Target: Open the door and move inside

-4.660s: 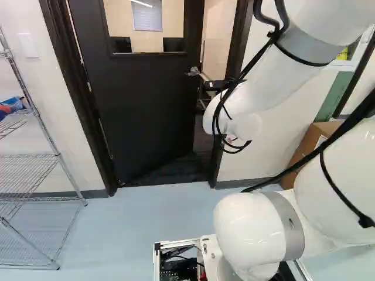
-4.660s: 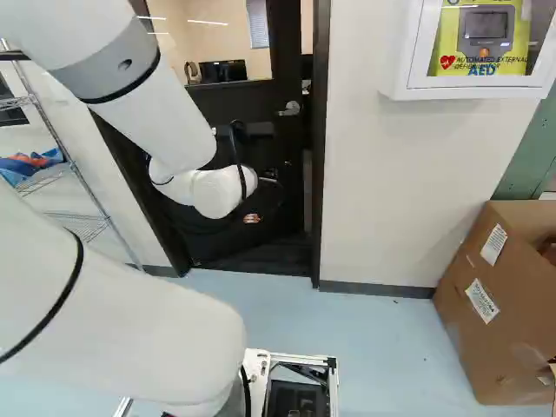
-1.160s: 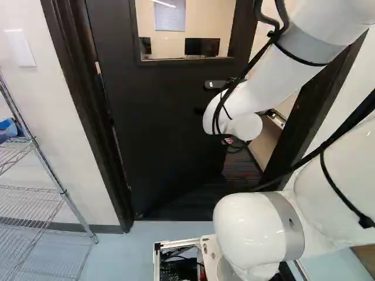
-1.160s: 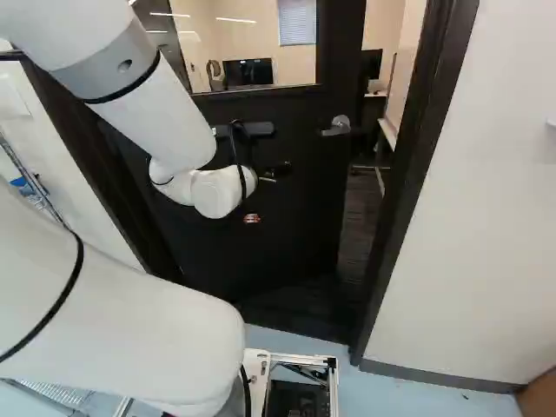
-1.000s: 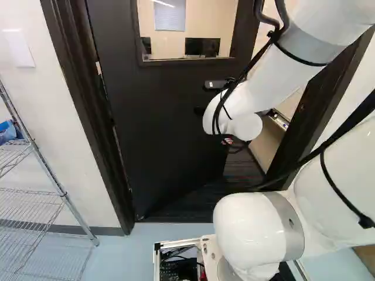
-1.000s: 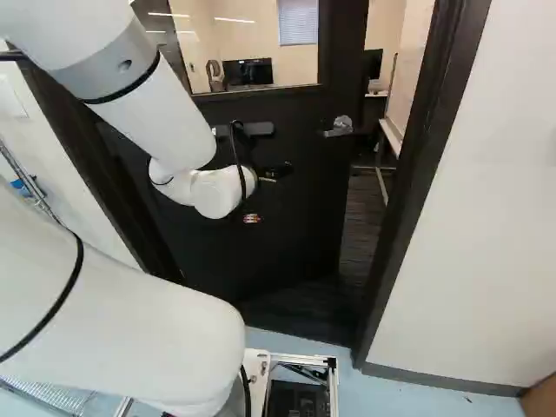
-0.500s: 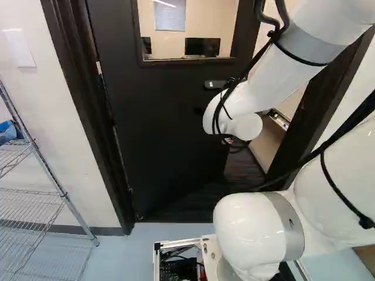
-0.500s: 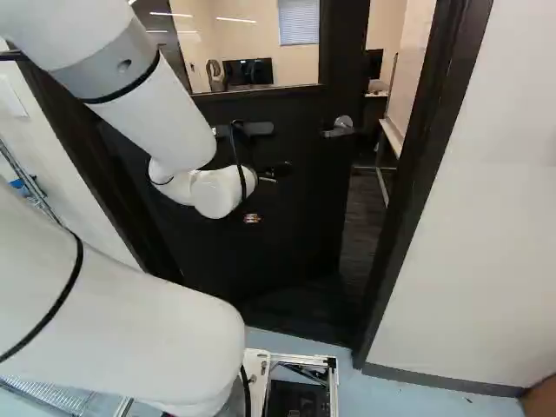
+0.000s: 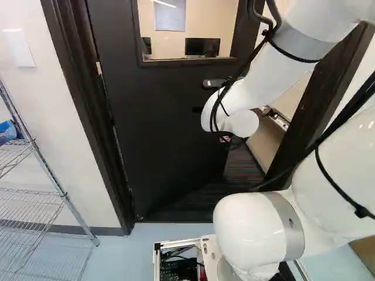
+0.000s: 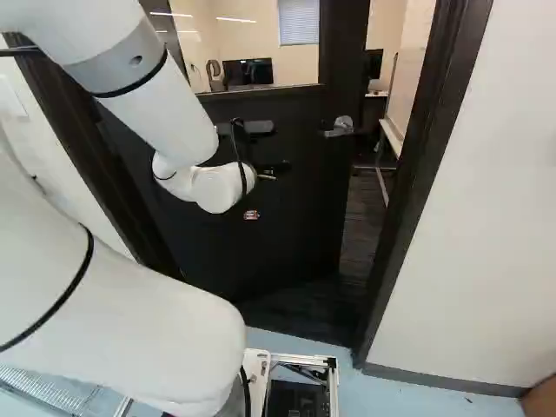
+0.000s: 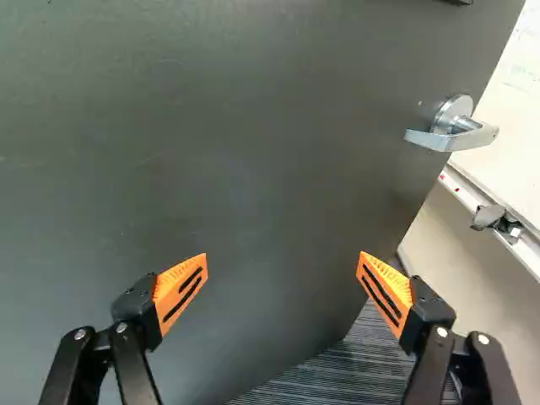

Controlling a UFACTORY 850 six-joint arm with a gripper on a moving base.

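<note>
The dark door [image 9: 170, 129] stands ajar, swung inward, with a gap on its handle side. Its metal lever handle [image 10: 339, 128] also shows in the wrist view, where the handle [image 11: 451, 135] lies ahead of and beyond the right finger. Only part of my gripper [image 10: 251, 215] shows in the right base view, in front of the door; its fingertips are hidden there. Seen from the wrist, the gripper [image 11: 283, 256] is open, fingers wide apart, facing the door's surface with nothing between them. Whether a finger touches the door I cannot tell.
The dark door frame [image 10: 417, 174] bounds the gap on the handle side. A wire shelf [image 9: 58, 187] stands left of the doorway. Beyond the door are dark striped flooring [image 10: 360, 221] and a whiteboard [image 11: 515, 110]. A cardboard box [image 9: 366, 253] is at the right.
Since the earliest frames, the base has moved closer to the doorway and turned left. Over the last half second the base is still, while my arm has shifted slightly. The door looks unchanged over that time.
</note>
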